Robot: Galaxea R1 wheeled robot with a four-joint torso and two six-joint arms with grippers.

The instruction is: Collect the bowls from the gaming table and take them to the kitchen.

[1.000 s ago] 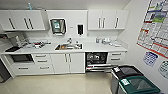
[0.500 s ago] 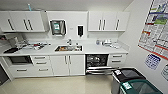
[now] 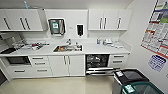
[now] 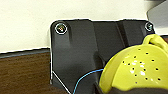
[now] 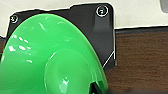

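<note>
The kitchen lies ahead in the head view: white cabinets, a white countertop [image 3: 100,48], a steel sink [image 3: 67,48] and a dishwasher [image 3: 97,62] with its door hanging open. The yellow bowl [image 4: 135,70], dotted with small holes, shows large in the left wrist view, and my left gripper [image 4: 125,89] grips it at its lower edge. In the right wrist view the green bowl [image 5: 50,60] sits held in my right gripper [image 5: 96,88]. Below both bowls is a dark wood-look surface meeting a pale wall. The gaming table is out of view.
A black-lidded bin [image 3: 130,76] and a green-lidded bin [image 3: 142,88] stand at the lower right, near the dishwasher door. Posters [image 3: 157,27] cover the right wall. Clutter sits on the counter's left part [image 3: 32,45]. Pale floor [image 3: 57,85] stretches before the cabinets.
The head view has shifted only slightly, as the camera moved a little; the kitchen's things keep their places.
</note>
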